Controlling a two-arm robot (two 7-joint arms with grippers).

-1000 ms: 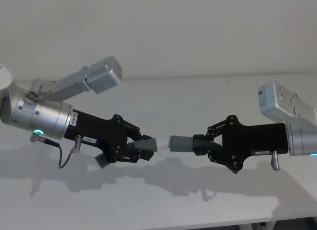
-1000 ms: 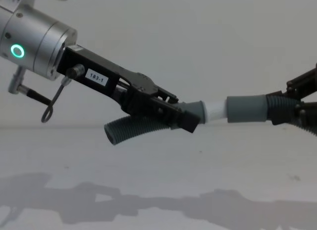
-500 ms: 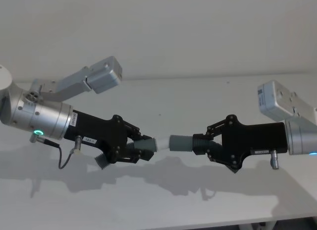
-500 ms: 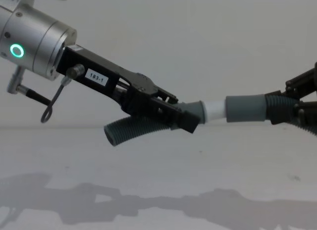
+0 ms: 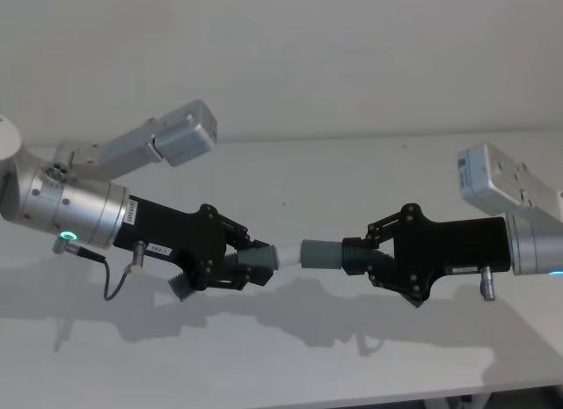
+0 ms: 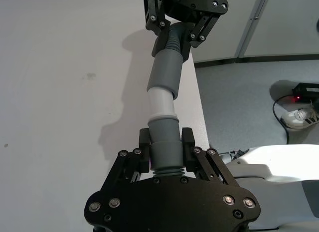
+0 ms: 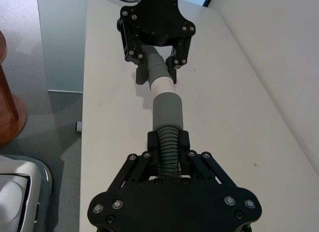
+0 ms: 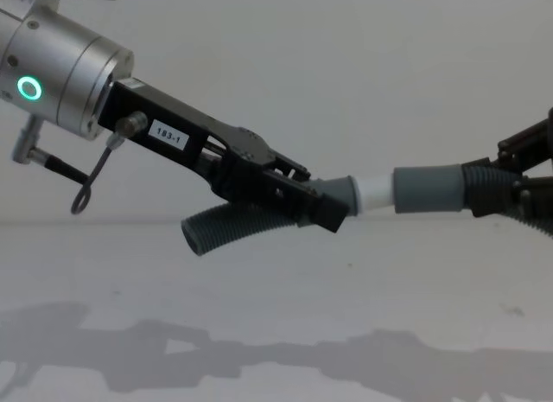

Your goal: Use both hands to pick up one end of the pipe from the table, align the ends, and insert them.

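The two hose pieces are hanging in the air above the white surface (image 5: 352, 163), meeting end to end between the two arms. The white tip (image 8: 373, 194) of the left piece (image 8: 226, 228) is reaching the mouth of the grey cuff (image 8: 428, 191) on the right piece (image 7: 168, 142); from the chest view a band of white is showing between the two cuffs, so by my reckoning the tip is barely started and not seated.

The left gripper (image 6: 165, 152) is clamping its jaws tight on the smooth cuff just behind the white tip, with the ribbed tail curving down and free beneath it. The right gripper (image 7: 168, 154) is closing its jaws on the ribbed part just behind its cuff.

In the left wrist view the two pieces are sitting at a slight angle to each other, not in one straight line. To do this well, I would say the arms need to take that kink out first, then push straight along the shared line, slowly, so the tip is sliding in rather than catching on the cuff's rim. The ribbed hose is looking bendy, so a hard shove may buckle it.
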